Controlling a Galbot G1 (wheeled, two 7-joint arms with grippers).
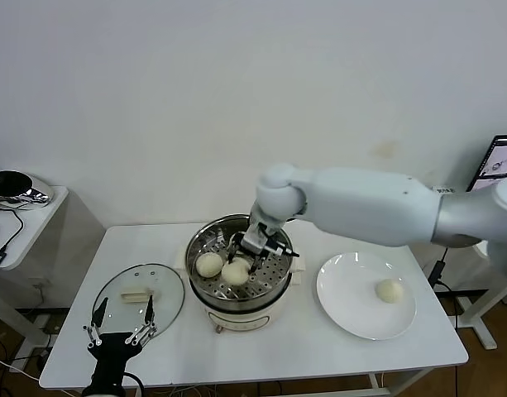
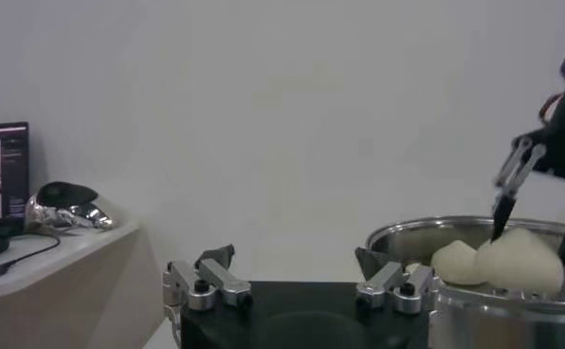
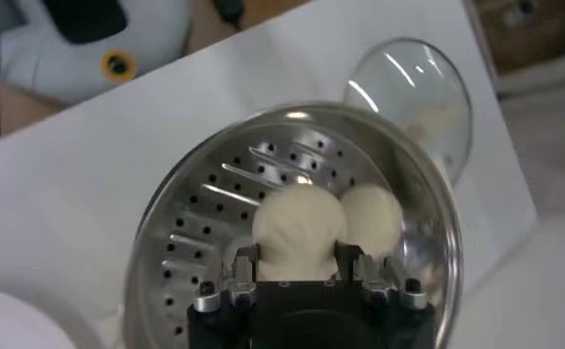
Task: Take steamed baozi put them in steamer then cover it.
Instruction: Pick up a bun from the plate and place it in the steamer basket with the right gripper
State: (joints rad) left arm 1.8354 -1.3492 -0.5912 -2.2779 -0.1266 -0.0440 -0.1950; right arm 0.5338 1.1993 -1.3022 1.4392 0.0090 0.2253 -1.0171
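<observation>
Three baozi sit in the steamer [image 1: 236, 285], touching: two free [image 1: 208, 265], one [image 1: 236, 272] pinched in the right hand [image 1: 242, 255], resting on the tray. A fourth bun [image 1: 389, 290] waits alone on the plate [image 1: 352, 310]; no fifth is visible. If this bun clings to the fingers on release, it may lift out or shove its neighbour. One cover [image 1: 137, 299] lies on the counter [image 1: 319, 356], left of the steamer, the left hand [image 1: 119, 332] hovering wide at its near edge.
</observation>
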